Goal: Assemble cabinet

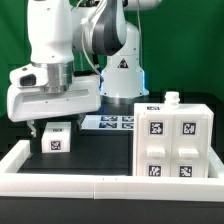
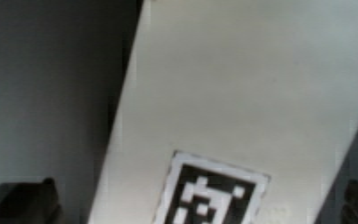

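Right now my gripper (image 2: 190, 203) hangs low over the black table (image 1: 100, 152), on the exterior view's left. It is spread wide. In the wrist view my two dark fingers (image 2: 25, 200) stand far apart at either edge, and a small white block (image 1: 55, 140) lies between them, its long pale face filling most of that picture. Dark table shows between the block and one finger, so that finger is not touching it. On the other side I cannot tell whether the finger touches the block. The block rests on the table with a square black-and-white tag facing the exterior camera.

The big cabinet box (image 1: 172, 142) stands upright on the exterior view's right, well apart from me. Its front carries four tags in two rows, and a small white knob (image 1: 172, 98) sticks up from its top. The marker board (image 1: 110, 122) lies flat behind, between the block and the box. A low white rail (image 1: 90, 182) runs along the near edge of the table.
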Controlling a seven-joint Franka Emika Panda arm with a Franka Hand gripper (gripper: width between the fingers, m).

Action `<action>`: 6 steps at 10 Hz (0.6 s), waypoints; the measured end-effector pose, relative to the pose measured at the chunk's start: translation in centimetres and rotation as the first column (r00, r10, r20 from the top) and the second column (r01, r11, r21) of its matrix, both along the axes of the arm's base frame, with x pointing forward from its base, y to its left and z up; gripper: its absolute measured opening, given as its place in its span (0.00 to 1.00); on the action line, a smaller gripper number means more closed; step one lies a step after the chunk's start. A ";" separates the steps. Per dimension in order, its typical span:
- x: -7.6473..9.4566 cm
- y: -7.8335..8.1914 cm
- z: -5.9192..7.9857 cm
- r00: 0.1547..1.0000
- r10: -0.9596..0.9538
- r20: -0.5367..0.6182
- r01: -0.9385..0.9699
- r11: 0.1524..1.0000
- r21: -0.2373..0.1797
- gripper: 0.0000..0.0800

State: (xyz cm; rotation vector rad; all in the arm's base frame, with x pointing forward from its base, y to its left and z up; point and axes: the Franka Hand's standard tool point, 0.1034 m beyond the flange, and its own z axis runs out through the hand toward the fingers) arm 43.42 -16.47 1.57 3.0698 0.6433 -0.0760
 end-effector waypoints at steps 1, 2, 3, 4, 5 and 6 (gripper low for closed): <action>-0.2 0.2 -0.4 1.000 0.005 0.007 -0.005 1.000 -0.002 1.00; -0.4 0.2 -0.7 1.000 0.013 0.019 -0.013 1.000 -0.007 1.00; -0.7 0.1 -0.9 0.999 0.027 0.032 -0.026 1.000 -0.012 1.00; -1.0 0.1 -1.0 0.999 0.031 0.043 -0.030 0.999 -0.017 0.96; -1.2 0.2 -1.0 0.999 0.032 0.040 -0.031 0.999 -0.016 0.96; -1.1 0.3 -1.0 0.999 0.034 0.041 -0.033 0.999 -0.016 0.75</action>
